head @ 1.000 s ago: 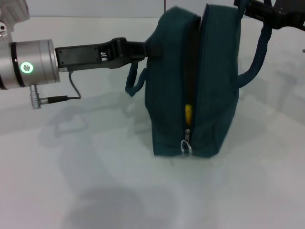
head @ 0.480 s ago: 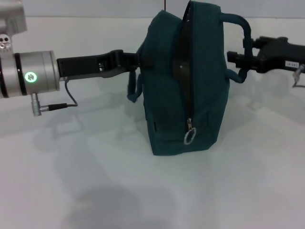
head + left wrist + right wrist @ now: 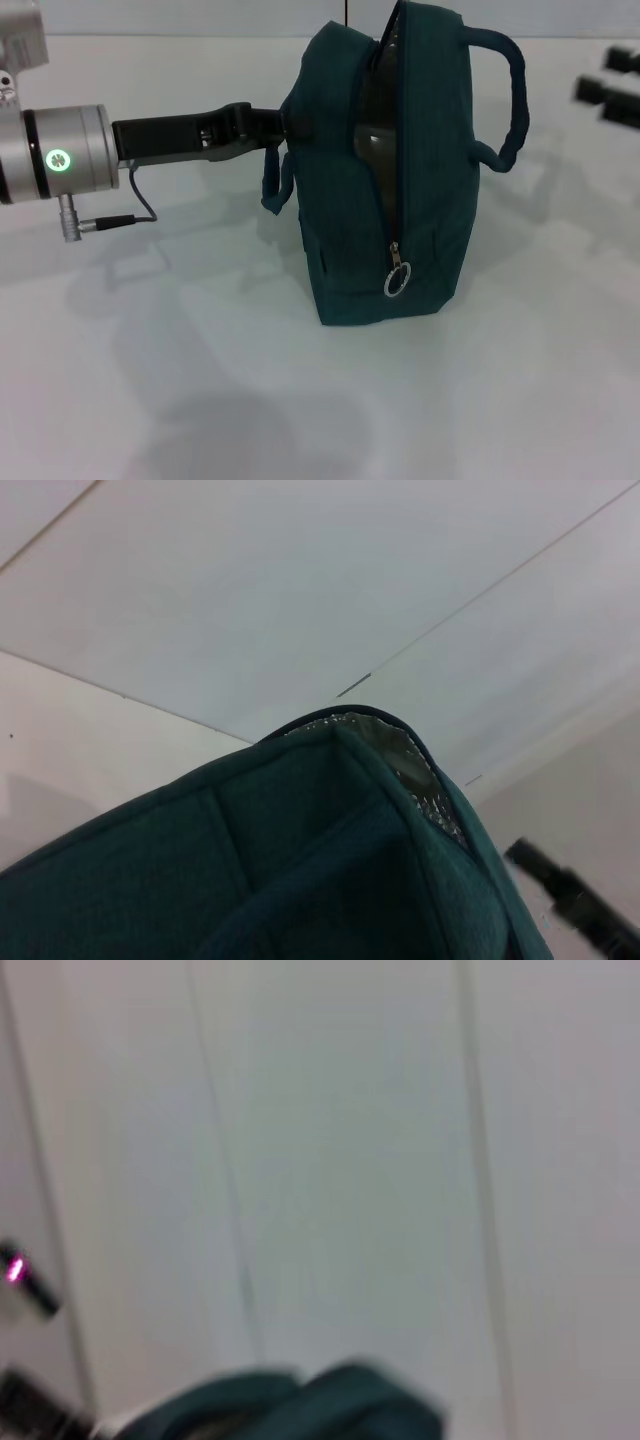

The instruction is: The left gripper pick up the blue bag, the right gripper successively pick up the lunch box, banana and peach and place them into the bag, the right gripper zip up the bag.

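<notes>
The blue bag [image 3: 390, 170] stands upright on the white table [image 3: 200, 380]. Its top zip gapes and shows silver lining [image 3: 374, 150]. The zip pull ring [image 3: 397, 281] hangs low on the near side. My left gripper [image 3: 284, 121] reaches in from the left, shut on the bag's left strap. My right gripper [image 3: 606, 92] is at the far right edge, well clear of the bag's right handle [image 3: 508, 95]. In the left wrist view the bag [image 3: 300, 860] fills the lower part, and the right wrist view catches its top [image 3: 300, 1405]. Lunch box, banana and peach are hidden.
The left arm's silver wrist [image 3: 55, 160] and its cable [image 3: 110, 218] hang over the table at the left. Bare white table surrounds the bag on the near side and to the right.
My right gripper has left the bag's right handle and drawn away to the right edge. The bag went from tilted to upright, and the yellow inside it no longer shows.
</notes>
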Controlling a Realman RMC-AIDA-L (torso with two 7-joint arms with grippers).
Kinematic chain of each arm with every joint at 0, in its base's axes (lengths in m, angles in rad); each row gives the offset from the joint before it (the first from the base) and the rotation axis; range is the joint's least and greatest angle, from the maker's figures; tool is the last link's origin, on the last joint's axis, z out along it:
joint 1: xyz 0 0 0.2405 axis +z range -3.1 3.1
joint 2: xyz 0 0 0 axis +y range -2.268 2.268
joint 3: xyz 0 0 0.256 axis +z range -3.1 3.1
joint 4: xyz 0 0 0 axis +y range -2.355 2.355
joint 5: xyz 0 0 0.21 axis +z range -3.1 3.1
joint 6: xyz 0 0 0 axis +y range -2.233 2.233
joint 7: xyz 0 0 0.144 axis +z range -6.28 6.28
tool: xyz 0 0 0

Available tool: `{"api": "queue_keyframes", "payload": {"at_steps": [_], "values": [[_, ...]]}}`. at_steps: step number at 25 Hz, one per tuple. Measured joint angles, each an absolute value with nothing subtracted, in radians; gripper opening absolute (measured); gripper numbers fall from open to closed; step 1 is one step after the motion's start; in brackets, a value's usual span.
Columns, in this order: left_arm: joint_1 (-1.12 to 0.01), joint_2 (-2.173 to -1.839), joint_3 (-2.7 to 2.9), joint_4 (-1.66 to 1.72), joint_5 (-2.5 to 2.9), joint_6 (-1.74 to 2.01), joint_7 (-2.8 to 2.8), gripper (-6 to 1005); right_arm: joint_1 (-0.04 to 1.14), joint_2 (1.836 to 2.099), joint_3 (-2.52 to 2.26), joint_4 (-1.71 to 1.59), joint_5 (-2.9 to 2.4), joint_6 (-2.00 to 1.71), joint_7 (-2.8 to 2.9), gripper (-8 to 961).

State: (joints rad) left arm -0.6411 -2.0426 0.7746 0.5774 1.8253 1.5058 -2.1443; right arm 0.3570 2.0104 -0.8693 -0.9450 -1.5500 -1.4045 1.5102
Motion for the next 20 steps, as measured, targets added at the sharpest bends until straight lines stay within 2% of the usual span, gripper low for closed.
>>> {"api": "queue_keyframes", "payload": {"at_steps": [6,8,12,20], "values": [[-0.641,-2.045,0.775,0.574,1.825,1.506,-2.145,64,0.297,2.007,-0.766,-0.902,-1.399,-1.595,1.392,613],[-0.641,-2.047,0.775,0.574,1.826,1.506,-2.146,64,0.308,2.0,-0.787,-0.849,-1.41,-1.803,1.36,612],[-0.642,-2.052,0.775,0.577,1.826,1.503,-2.147,64,0.349,1.997,-0.852,-0.791,-1.532,-1.885,1.355,610],[-0.646,-2.054,0.775,0.576,1.822,1.503,-2.149,64,0.474,2.014,-1.047,-0.577,-1.756,-1.666,1.31,605]]}}
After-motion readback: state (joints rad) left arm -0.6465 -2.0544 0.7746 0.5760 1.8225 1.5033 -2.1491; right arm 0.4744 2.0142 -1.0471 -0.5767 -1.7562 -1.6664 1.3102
